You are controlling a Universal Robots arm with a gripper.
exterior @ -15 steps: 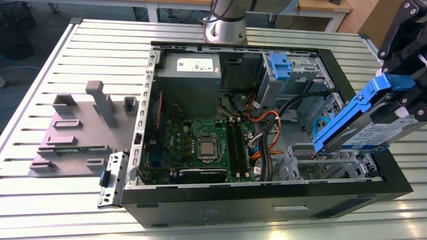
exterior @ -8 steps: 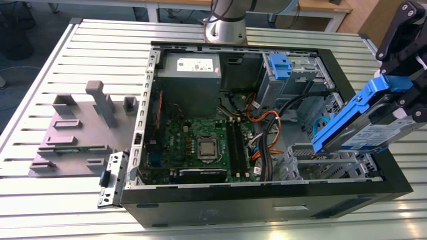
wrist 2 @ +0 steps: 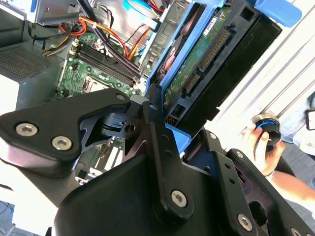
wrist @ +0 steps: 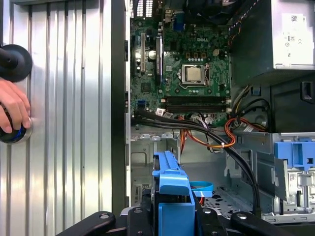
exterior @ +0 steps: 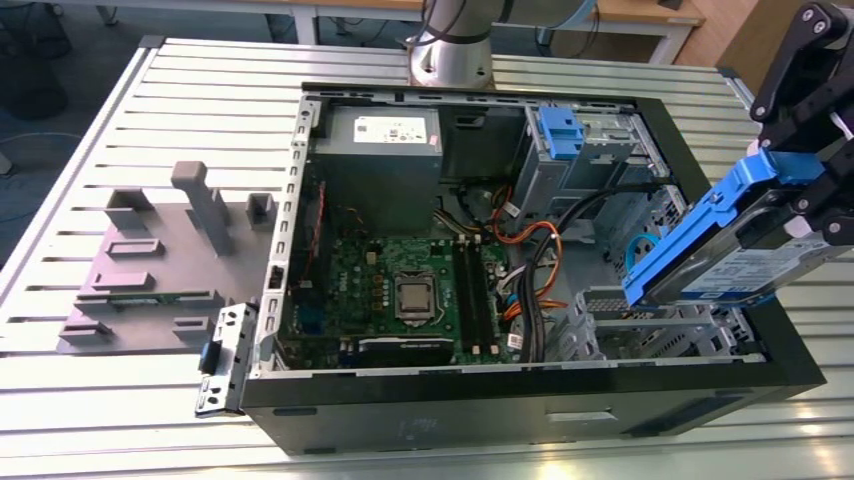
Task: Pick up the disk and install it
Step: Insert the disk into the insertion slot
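The disk, a silver drive with a white-and-blue label in a blue plastic carrier, hangs tilted above the open computer case, over the drive cage at the exterior view's right. My gripper is shut on its upper end. In the second wrist view the disk shows its green circuit side and connector edge, with the black gripper clamped on the carrier. In the first wrist view the carrier's blue end sticks out from the gripper, above the case floor.
Inside the case lie the motherboard, the grey power supply box, orange and black cables and a blue bracket on the drive bay. A grey fixture sits on the slatted table. A person's hand holds a round knob beside the case.
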